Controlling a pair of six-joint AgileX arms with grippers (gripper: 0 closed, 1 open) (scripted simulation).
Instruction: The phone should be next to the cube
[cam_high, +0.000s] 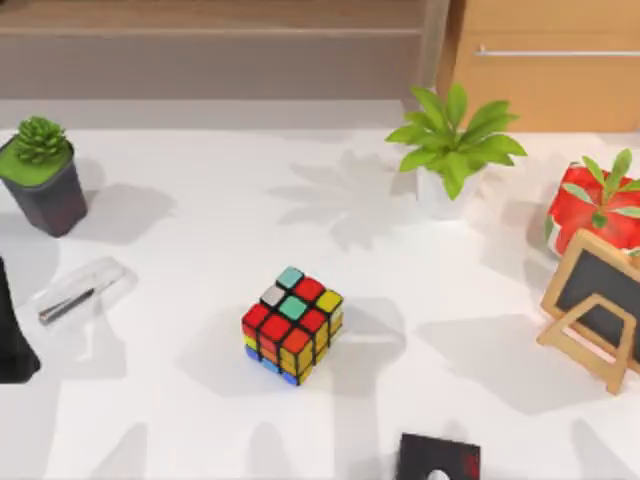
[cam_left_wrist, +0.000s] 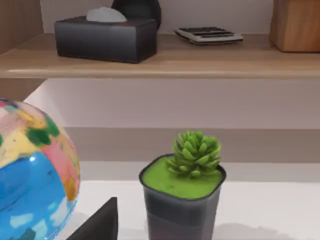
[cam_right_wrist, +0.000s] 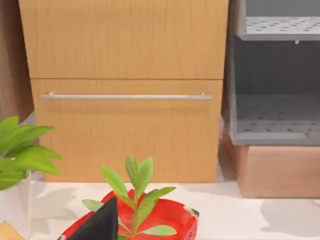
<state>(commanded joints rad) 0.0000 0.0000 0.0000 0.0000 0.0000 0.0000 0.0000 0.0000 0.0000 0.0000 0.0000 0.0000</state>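
Plainly the phone (cam_high: 82, 290) is not yet beside the cube (cam_high: 292, 325): it lies flat at the table's front edge, right of centre, well apart from the cube, which sits about mid-table. The main risk, as I judge it, is the pick itself, since a thin, flat slab on a smooth white table (cam_high: 180, 420) gives little to pinch, so a slightly off-centre closure could skid it or spin it away instead of lifting it. A second risk comes at the placing end: if the phone is carried in too low or set down too close, it could knock the cube and roll it off its spot. The left arm (cam_high: 14, 330) stands at the left edge, just beside a small clear item, with the left gripper (cam_left_wrist: 97, 225) looking past the succulent pot (cam_high: 45, 185); I cannot tell whether it is open or closed, and nothing appears to be held. The right gripper (cam_right_wrist: 100, 224) is parked over by the red planter (cam_high: 590, 205), its state equally unclear. Between phone and cube the table is bare, a free lane. The cube's left side has open room; the chalkboard (cam_high: 595, 305) stands well off to its right.
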